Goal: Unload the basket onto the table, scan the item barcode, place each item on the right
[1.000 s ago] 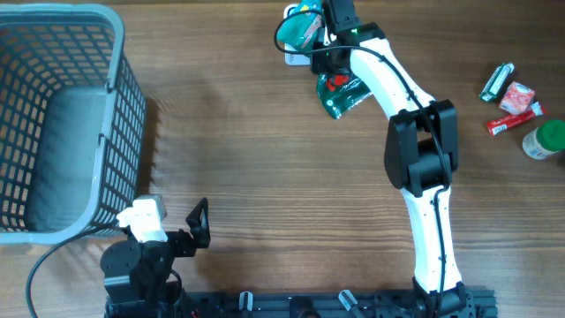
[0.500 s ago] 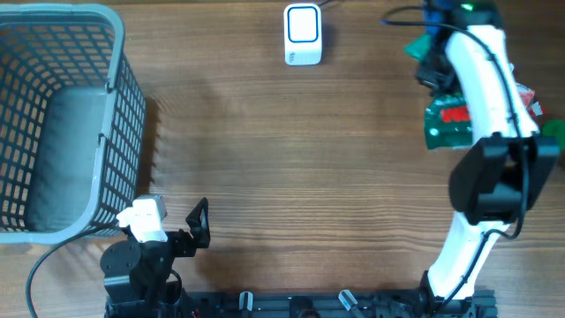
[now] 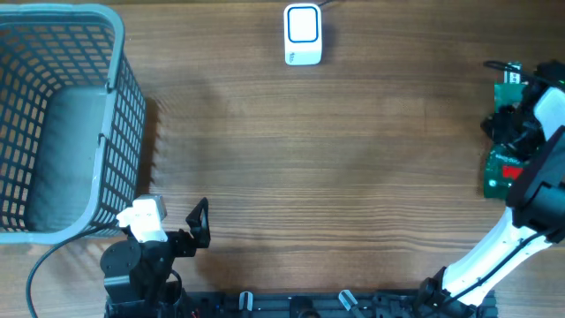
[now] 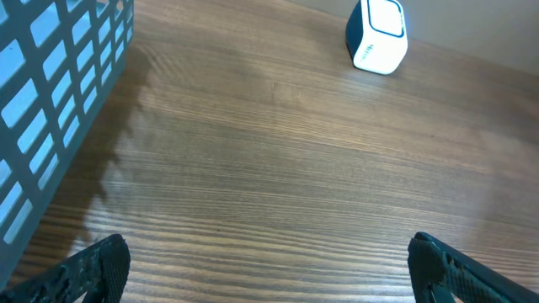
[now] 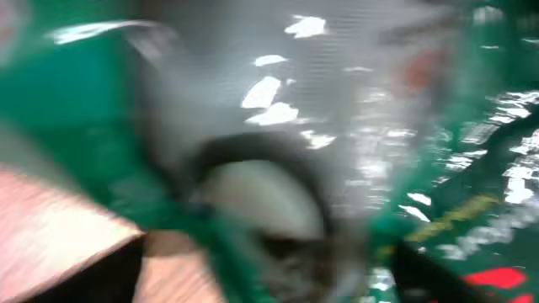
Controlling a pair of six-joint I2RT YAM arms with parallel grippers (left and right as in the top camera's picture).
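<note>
The white barcode scanner [image 3: 303, 35] stands at the table's far edge, also visible as the scanner [image 4: 377, 35] in the left wrist view. The item, a green packet [image 3: 500, 172] with a red label, is at the far right edge under my right arm. My right gripper [image 3: 510, 128] is just above it. In the blurred right wrist view the green packet [image 5: 472, 168] fills the frame, and my right gripper [image 5: 269, 282] shows dark fingers set wide apart at the bottom corners. My left gripper [image 3: 199, 221] rests open near the front left, seen empty over bare wood as the gripper [image 4: 274, 278].
A grey plastic basket [image 3: 115, 106] takes up the left side, and its wall [image 4: 42, 109] is close to my left gripper. Another small green packet [image 3: 508, 88] peeks out beside my right arm at the right edge.
My right arm has swung from the scanner to the far right edge, taking the green packet with it. Its fingers now stand wide apart. The left arm has not moved.
</note>
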